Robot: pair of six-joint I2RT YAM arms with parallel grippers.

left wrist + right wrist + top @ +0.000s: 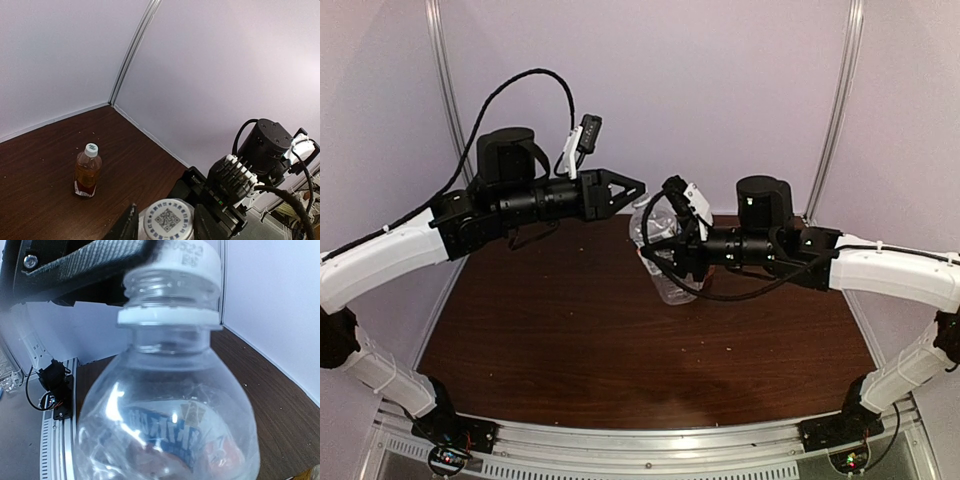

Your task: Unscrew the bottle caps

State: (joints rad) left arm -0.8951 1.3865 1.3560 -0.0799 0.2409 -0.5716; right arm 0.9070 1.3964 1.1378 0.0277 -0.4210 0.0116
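As I stand beside the rig, pale walls (720,80) close in the back and the sides, and a dark brown table (570,340) lies between them. Two long white and black arms reach in from the near edge. The left arm (390,255) comes from one side and the right arm (900,272) from the other. They meet over the far middle of the table.

The right gripper (658,258) holds the clear bottle (165,405). Its jaws are closed around the body of the bottle, below the neck. The bottom of the bottle is clear of the table. A blue and white label (165,435) shows on its side.

The left gripper (635,188) comes at the top of that bottle from the other side. Its dark fingers (85,260) sit close on both sides of the near cap (167,220), with only a narrow space between them. I cannot tell if they press on it or just sit beside it.

The amber bottle (87,172) stands upright, alone on the table, toward the back corner where the walls meet. It is well apart from both grippers. It has a red and white label low down, and the far cap (91,148) is on its top.

The near cap is white and round, with a square code printed on top. It sits high on the neck. Bare screw threads (170,287) show under it, and a white ring (170,316) goes around the neck below them. I cannot tell if the cap is caught on the threads.
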